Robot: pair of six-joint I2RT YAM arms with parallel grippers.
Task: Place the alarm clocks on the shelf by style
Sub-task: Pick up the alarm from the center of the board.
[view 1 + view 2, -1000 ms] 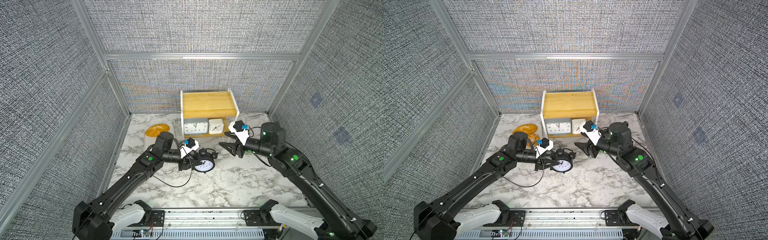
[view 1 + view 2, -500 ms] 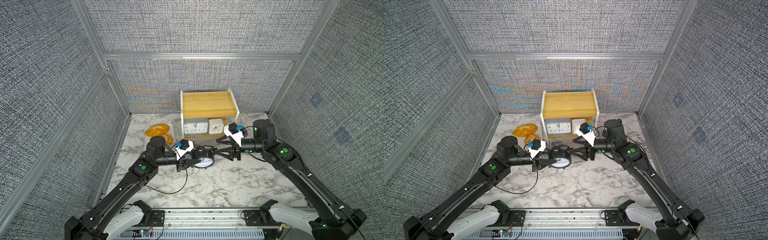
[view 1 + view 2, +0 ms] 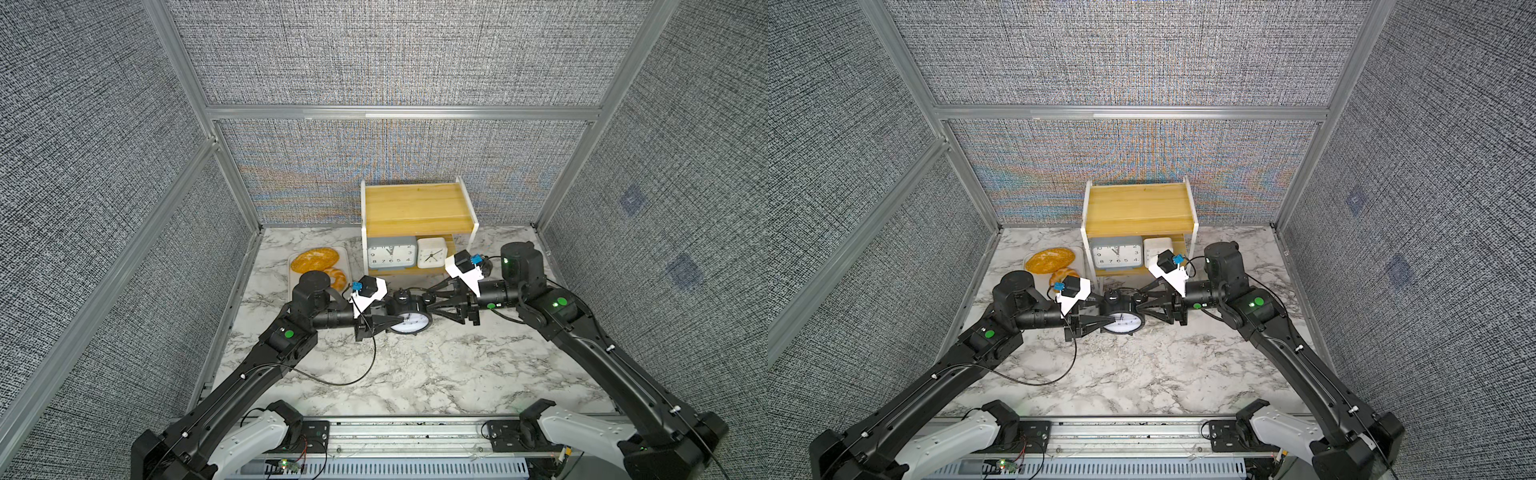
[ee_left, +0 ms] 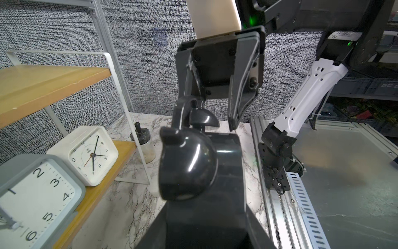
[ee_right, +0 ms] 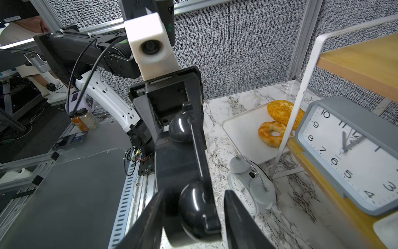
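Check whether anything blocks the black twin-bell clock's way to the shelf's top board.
Nothing visible does. The black twin-bell clock is in front of the shelf, whose top board holds nothing. The grey clock and white square clock occupy only the lower board.

Just matte black arms (image 3: 249, 382) with green dots (image 3: 289, 333), white base shells (image 3: 249, 436), white wrist-cam blocks (image 3: 461, 270), blue plugs (image 3: 476, 260), loose black cable (image 3: 357, 378).

Grey woven wall panels (image 3: 374, 62), aluminium frame bars (image 3: 399, 112), white marble tabletop (image 3: 415, 374), even light
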